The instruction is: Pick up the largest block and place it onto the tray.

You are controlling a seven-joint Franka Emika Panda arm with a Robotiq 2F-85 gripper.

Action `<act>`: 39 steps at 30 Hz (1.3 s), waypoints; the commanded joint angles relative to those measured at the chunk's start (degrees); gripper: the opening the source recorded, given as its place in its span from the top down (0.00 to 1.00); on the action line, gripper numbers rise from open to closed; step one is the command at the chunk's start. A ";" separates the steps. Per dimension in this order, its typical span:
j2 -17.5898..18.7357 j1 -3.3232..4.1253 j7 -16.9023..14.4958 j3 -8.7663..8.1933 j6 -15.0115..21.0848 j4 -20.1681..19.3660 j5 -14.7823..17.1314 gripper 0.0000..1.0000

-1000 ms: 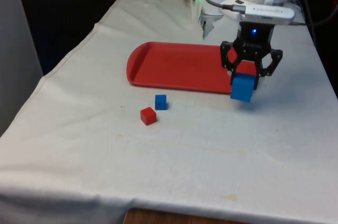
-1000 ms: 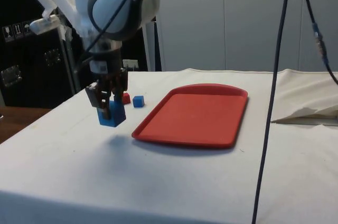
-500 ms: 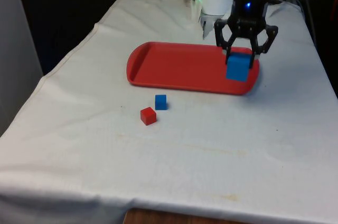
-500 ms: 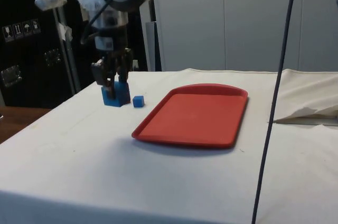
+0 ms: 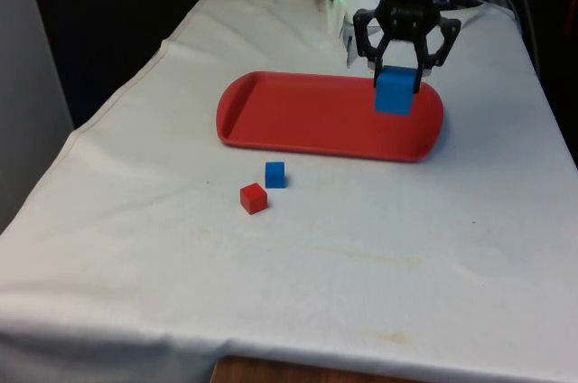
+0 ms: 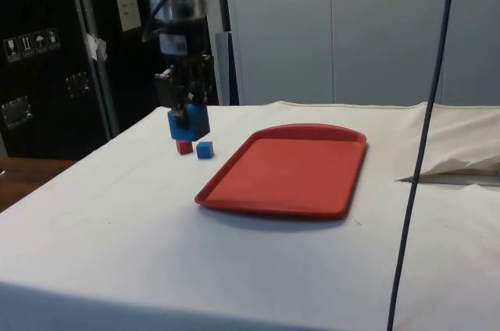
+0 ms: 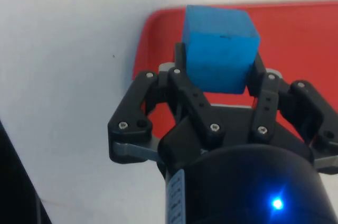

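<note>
A small red block and a small blue block sit on the bench, near the red tray. Farther back, the jaws squeeze the big blue block above the tray's edge. Dropped here, it might bounce off.

Small blue block on white cloth, well apart from gripper, toward front view's left and nearer that camera; in side view it sits below gripper, slightly to picture's right. Small red block just beside blue one, apart from it, farther still from gripper; in side view almost straight beneath gripper. Both upright, flat on cloth. Cloth wrinkled, bare elsewhere. Dark cable hangs down side view's right, well apart from gripper.
</note>
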 commanded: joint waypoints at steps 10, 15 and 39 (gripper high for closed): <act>-4.98 0.06 -0.46 -1.38 0.92 -5.73 -2.58 1.00; -7.22 -0.17 -1.03 -2.18 1.38 -8.59 -3.78 1.00; -10.37 -1.15 -8.88 -6.82 6.07 -17.65 -3.27 1.00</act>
